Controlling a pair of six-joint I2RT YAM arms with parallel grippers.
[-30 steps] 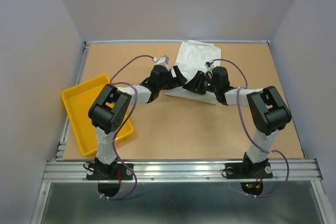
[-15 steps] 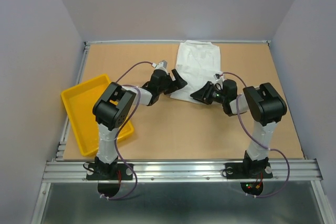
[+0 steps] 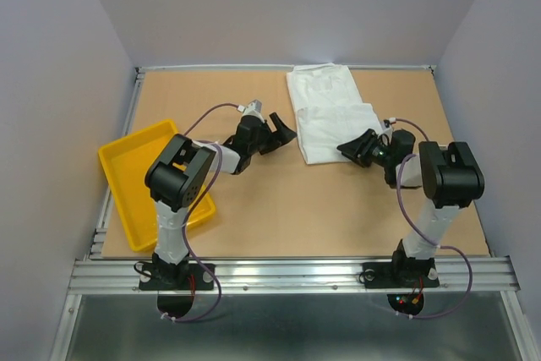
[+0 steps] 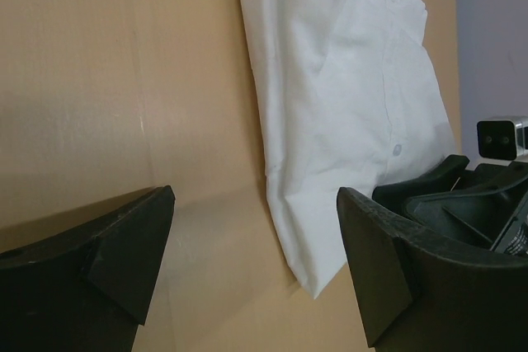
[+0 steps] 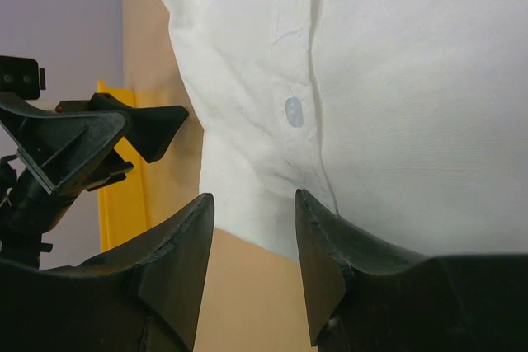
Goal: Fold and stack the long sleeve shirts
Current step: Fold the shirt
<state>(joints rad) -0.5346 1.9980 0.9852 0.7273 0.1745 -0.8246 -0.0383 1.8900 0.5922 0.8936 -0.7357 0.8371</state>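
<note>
table [image 3: 279, 209]: brown board | yellow tray [image 3: 127, 179]: on its left side, askew

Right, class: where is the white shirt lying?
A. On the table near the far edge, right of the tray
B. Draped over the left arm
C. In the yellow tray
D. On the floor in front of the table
A: the shirt lies folded on the table toward its far edge, well apart from the tray at the left side.
</note>
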